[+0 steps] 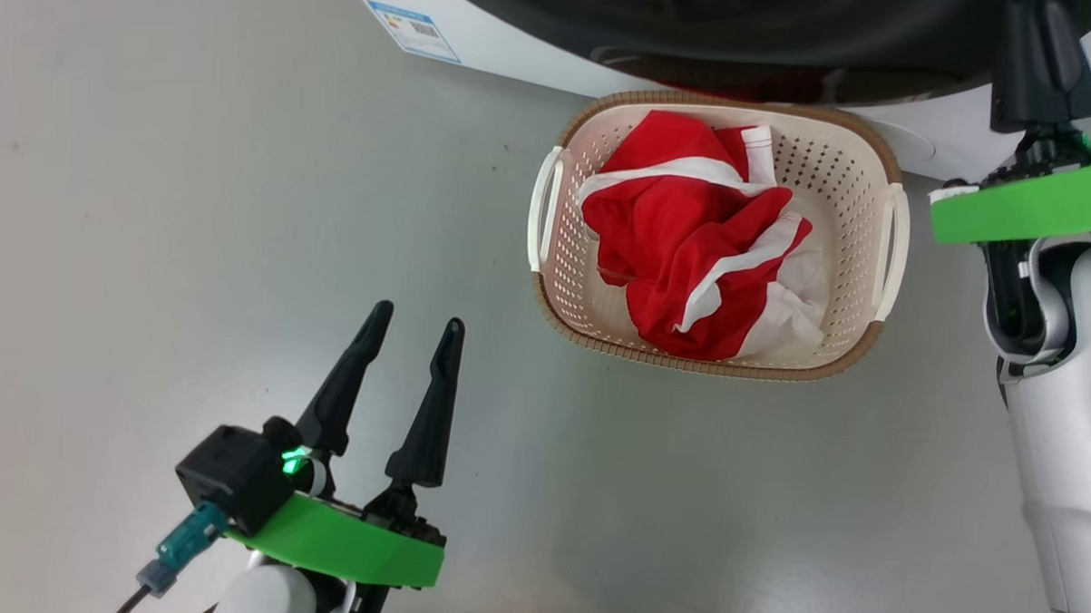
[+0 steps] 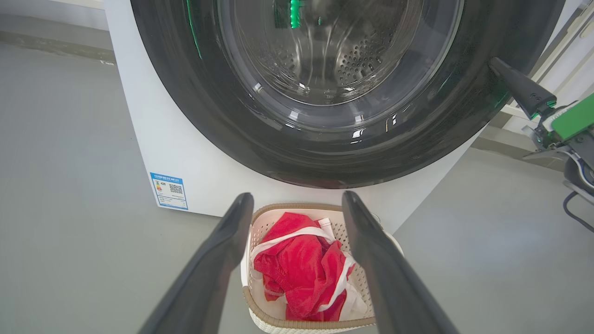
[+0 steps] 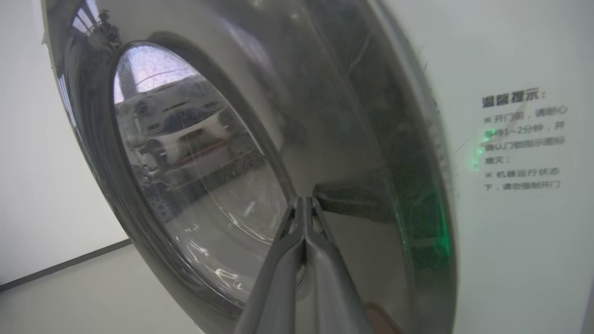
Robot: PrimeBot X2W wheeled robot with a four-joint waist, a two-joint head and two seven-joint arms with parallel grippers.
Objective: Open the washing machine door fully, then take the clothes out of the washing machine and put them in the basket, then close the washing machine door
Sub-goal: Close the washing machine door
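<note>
Clothes (image 1: 693, 239) in basket (image 1: 845, 172). Right jaws clenched, empty, tips at door (image 2: 260, 134) rim; left jaws released, idle. Push square on rim until latched; gloss looks slippery, go slow.

Off-frame: washing machine door (image 2: 325, 157) top.

The right gripper (image 3: 304, 200), its two long dark fingers pressed flat together, points at the large round washing machine door (image 3: 334, 116). The tips meet their own dark reflection on the door's wide glossy black rim. The bulging clear glass window (image 3: 199, 176) lies to the left. To the right, the white washing machine front (image 3: 519, 260) carries black printed text (image 3: 524, 139).
</note>
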